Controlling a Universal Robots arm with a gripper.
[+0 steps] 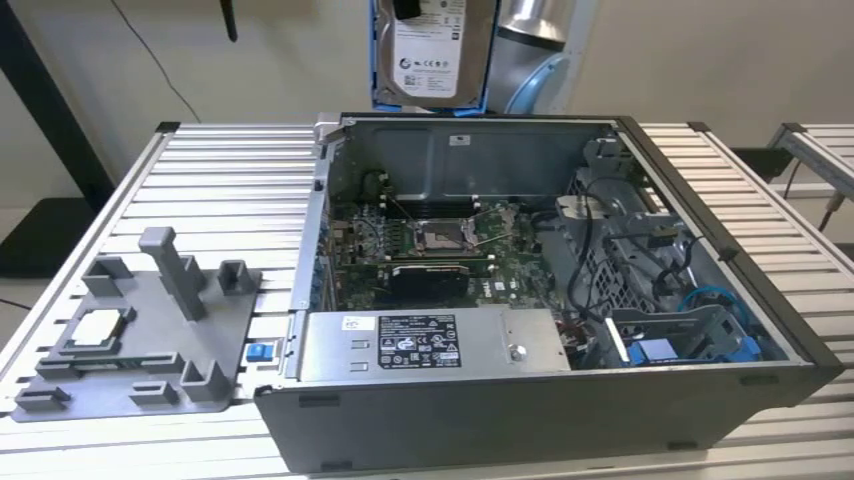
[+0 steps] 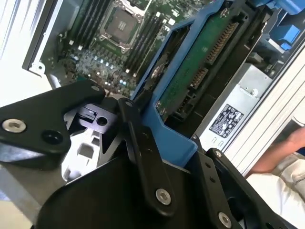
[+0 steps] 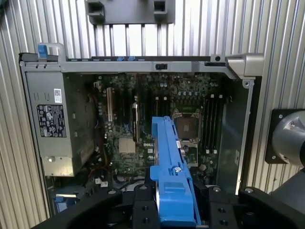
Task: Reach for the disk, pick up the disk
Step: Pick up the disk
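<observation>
Clearly aloft, the disk (image 1: 434,50) hangs upright at the top centre of the exterior view, above the open computer case (image 1: 534,420). At the bottom centre of the first wrist view, the gripper (image 3: 175,210) clamps its blue bracket (image 3: 170,162).

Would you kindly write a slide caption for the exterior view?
The disk, framed in blue, hangs upright above the open computer case; a grey fixture sits on the table beside it.

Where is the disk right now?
The disk hangs at the exterior view's top centre, above the far wall of the open computer case, clamped in the gripper.
</observation>
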